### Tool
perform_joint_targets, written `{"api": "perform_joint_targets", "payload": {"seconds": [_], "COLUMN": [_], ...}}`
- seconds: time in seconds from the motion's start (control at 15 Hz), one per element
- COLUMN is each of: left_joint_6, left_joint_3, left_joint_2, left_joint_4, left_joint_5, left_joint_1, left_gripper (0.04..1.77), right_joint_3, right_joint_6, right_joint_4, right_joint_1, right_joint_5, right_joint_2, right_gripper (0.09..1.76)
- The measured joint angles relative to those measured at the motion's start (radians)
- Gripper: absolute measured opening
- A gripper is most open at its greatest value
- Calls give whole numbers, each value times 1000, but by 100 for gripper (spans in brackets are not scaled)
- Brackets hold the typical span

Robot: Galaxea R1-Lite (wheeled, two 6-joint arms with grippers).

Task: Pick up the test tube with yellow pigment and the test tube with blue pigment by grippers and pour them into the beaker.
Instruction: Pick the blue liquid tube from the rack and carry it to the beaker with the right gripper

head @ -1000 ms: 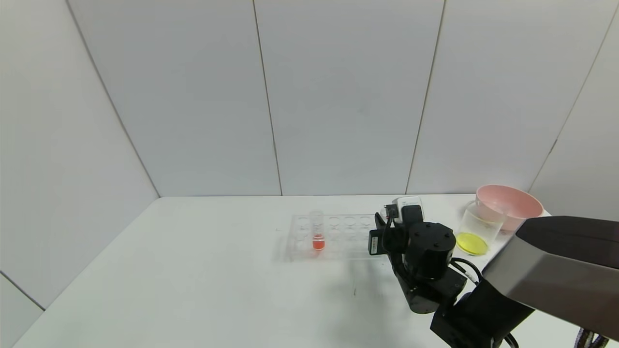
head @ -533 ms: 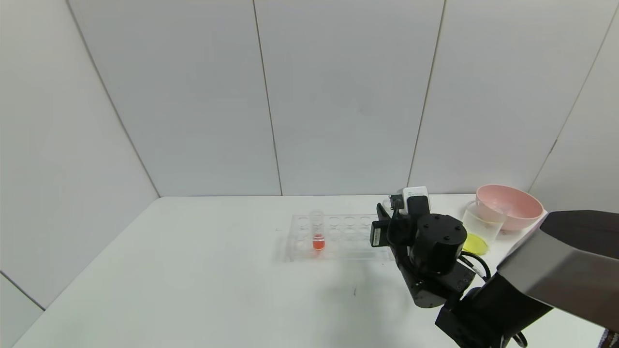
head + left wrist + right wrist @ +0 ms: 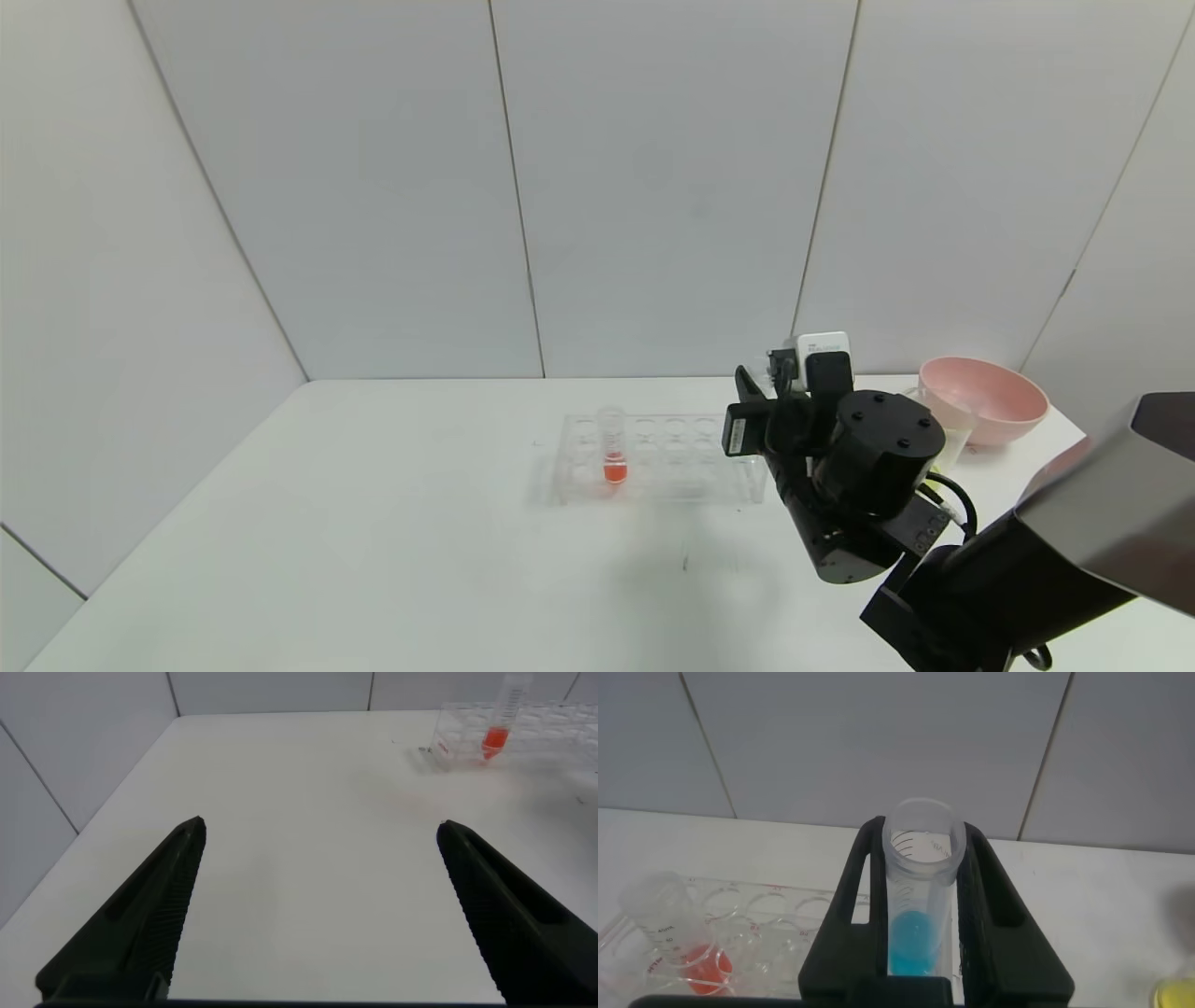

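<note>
Pale grey wall panels closed in a white tabletop (image 3: 392,523), and near its middle stood a clear plastic tube rack (image 3: 653,457), the landmark for everything else.

One slim clear tube with orange-red liquid (image 3: 613,453) stood upright in a hole toward the rack's left end, untouched because the task does not call for it. At the rack's right end the right gripper (image 3: 920,873) was clamped tight on the test tube with blue pigment (image 3: 920,905), a slim clear round-bottomed tube with bright blue liquid in its lower part. The tube was upright, mouth up, between the two black fingers (image 3: 864,887), probably so that nothing spills before it reaches the pour. In the right wrist view the rack lay below and behind the tube, so it seemed lifted clear of its hole.

To the right of the rack, the small clear beaker (image 3: 948,448) was mostly hidden behind the arm, with a shallow pink bowl (image 3: 980,397) just beyond it. A trace of yellow at the edge of the right wrist view suggested yellow liquid was already in the beaker. No yellow tube was visible.

The right arm reached in from the near right, wrist raised between rack and beaker. The left gripper (image 3: 318,905) hung over bare table left of the rack, jaws spread wide and empty.
</note>
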Motion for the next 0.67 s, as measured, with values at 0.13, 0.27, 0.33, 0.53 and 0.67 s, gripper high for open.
{"api": "perform_joint_targets", "payload": {"seconds": [0.13,0.27,0.33,0.53,0.67], "left_joint_6": [0,0,0,0,0], "left_joint_3": [0,0,0,0,0], "left_joint_2": [0,0,0,0,0], "left_joint_4": [0,0,0,0,0], "left_joint_5": [0,0,0,0,0], "left_joint_1": [0,0,0,0,0], "left_gripper": [176,176,176,176,176], "right_joint_3": [1,1,3,24,60], "right_joint_6": [0,0,0,0,1], "right_joint_4": [0,0,1,16,53], "right_joint_1": [1,0,-2,-16,-46], "right_joint_5": [0,-1,-1,40,114], "right_joint_2": [-8,-14,-19,-54,-101], "right_gripper": [49,49,49,49,49]}}
